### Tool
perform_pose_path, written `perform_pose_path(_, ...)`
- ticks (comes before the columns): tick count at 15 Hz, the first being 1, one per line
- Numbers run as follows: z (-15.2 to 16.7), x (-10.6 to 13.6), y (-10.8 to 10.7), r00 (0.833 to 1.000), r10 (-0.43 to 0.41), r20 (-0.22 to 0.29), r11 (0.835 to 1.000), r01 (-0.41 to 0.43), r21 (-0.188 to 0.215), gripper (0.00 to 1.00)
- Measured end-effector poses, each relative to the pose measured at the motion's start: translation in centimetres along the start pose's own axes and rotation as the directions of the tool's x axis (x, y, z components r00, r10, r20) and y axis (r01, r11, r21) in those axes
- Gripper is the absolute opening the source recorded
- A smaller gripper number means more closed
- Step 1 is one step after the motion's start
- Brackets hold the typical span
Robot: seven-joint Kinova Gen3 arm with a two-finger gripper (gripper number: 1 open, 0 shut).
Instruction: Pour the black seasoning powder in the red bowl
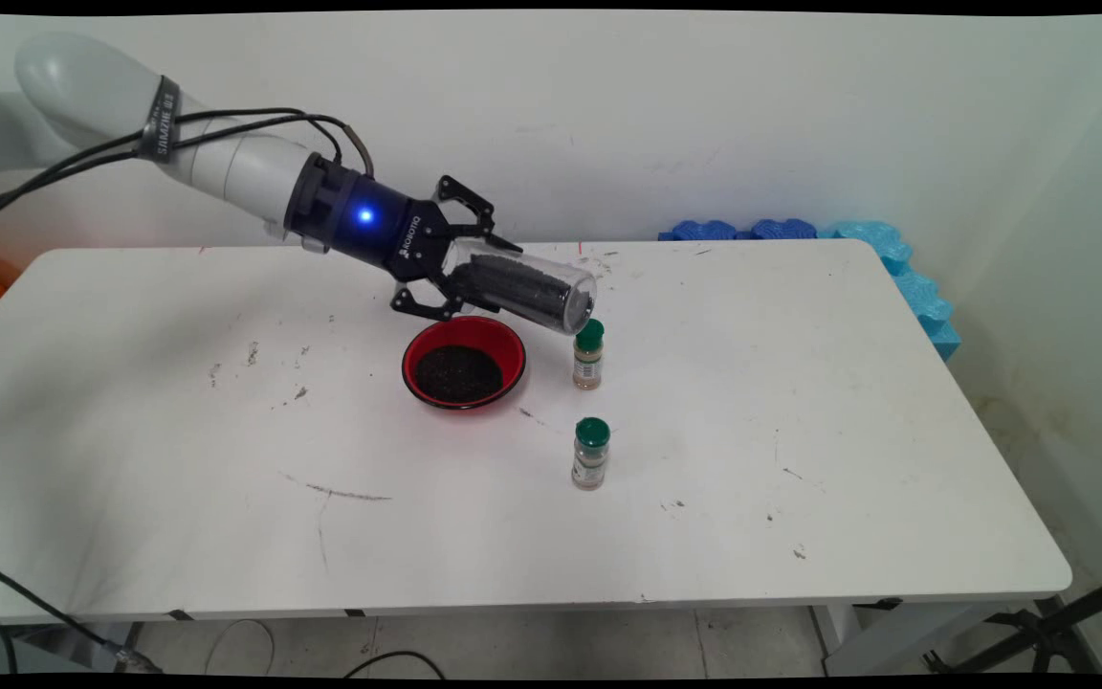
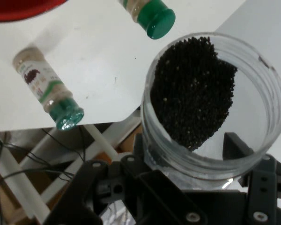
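Note:
My black gripper (image 1: pixel 468 270) is shut on a clear plastic jar (image 1: pixel 527 287) partly filled with small black grains. The jar is tipped almost onto its side, its closed base facing right and slightly down, just above and to the upper right of a red bowl (image 1: pixel 464 363). That bowl holds a dark layer of the same grains. In the hand view the jar (image 2: pixel 210 103) fills the right half, grains piled against its wall, and my gripper (image 2: pixel 187 161) clasps it from below.
Two small spice bottles with green caps stand right of the bowl, one (image 1: pixel 588 355) right under the jar's base, the other (image 1: pixel 590 454) nearer the front edge. Blue foam pieces (image 1: pixel 857 249) lie at the table's far right corner. The white table (image 1: pixel 800 431) is scuffed.

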Motion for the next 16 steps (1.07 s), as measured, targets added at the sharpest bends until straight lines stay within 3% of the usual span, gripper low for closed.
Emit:
perform_pose_path(5,-0.2,-0.4,0.5,0.991,0.129,-0.016,0.991,-0.129,0.018,0.0)
perform_pose_path(9,-0.5,-0.7,0.8,0.969,0.247,-0.028,0.968,-0.246,0.043,0.0)
perform_pose_path(13,-0.9,-1.1,1.1,0.936,0.349,-0.036,0.936,-0.346,0.068,0.0)
perform_pose_path(16,-1.1,-1.5,1.3,0.888,0.459,-0.036,0.886,-0.454,0.097,0.0)
